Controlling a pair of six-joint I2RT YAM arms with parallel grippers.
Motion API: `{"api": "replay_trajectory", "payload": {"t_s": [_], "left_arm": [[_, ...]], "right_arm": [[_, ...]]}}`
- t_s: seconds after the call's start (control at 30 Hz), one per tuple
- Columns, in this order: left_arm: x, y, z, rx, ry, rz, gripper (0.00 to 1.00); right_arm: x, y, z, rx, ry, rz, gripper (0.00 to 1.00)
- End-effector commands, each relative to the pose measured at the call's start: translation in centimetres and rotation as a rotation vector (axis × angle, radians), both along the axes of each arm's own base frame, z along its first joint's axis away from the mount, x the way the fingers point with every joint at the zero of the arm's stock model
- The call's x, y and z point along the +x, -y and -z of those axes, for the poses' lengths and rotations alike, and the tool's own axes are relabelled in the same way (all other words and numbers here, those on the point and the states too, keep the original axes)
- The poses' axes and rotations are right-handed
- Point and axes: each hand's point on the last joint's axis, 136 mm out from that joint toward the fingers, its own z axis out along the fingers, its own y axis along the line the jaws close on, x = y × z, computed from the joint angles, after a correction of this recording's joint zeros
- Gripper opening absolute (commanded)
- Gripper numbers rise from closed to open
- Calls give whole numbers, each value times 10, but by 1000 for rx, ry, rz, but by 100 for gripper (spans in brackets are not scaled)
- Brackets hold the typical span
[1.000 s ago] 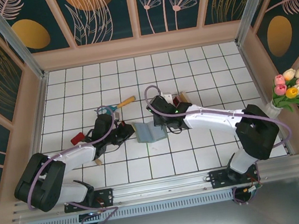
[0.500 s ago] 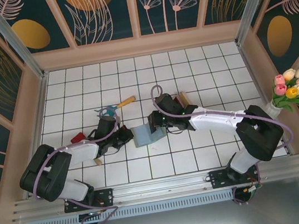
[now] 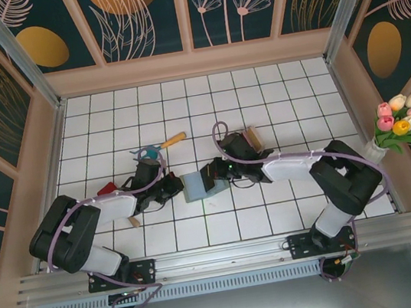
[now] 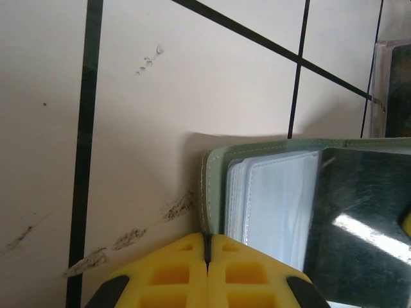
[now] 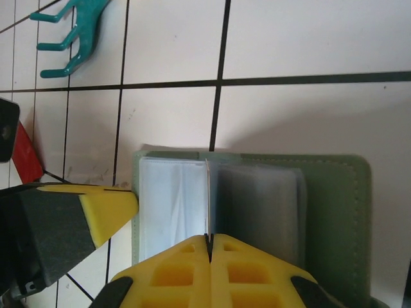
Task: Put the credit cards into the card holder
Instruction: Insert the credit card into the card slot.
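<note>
The card holder (image 3: 195, 186) lies open on the white tiles between both arms, grey-green with clear sleeves (image 5: 173, 205) inside. My left gripper (image 4: 207, 247) is shut on the edge of its left cover (image 4: 212, 192); from above it sits at the holder's left side (image 3: 173, 186). My right gripper (image 5: 210, 247) is shut on one thin clear sleeve standing on edge in the holder's middle (image 3: 213, 176). The credit cards (image 3: 249, 137), a small cream and red striped bundle, lie one tile behind my right gripper, apart from it.
A teal claw tool (image 3: 146, 153) with a wooden handle (image 3: 174, 139) lies behind the left arm, its teal claw (image 5: 70, 32) also in the right wrist view. A red-handled tool (image 3: 106, 190) lies left of it. Wooden walls ring the tiles.
The card holder has hardly moved and still lies open. My right gripper came left and down. The left gripper barely shifted.
</note>
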Motion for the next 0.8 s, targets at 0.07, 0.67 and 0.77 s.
{"api": "replay_trajectory", "payload": {"t_s": [0.07, 0.67, 0.77], "left_arm": [[-1, 1, 3, 16, -6, 11, 0], [-2, -1, 4, 13, -14, -8, 0], [-3, -1, 3, 6, -11, -12, 0]], "right_arm": [[-2, -1, 16, 29, -34, 16, 0], [-21, -16, 22, 106, -105, -51, 0], [-23, -11, 23, 93, -111, -37, 0]]}}
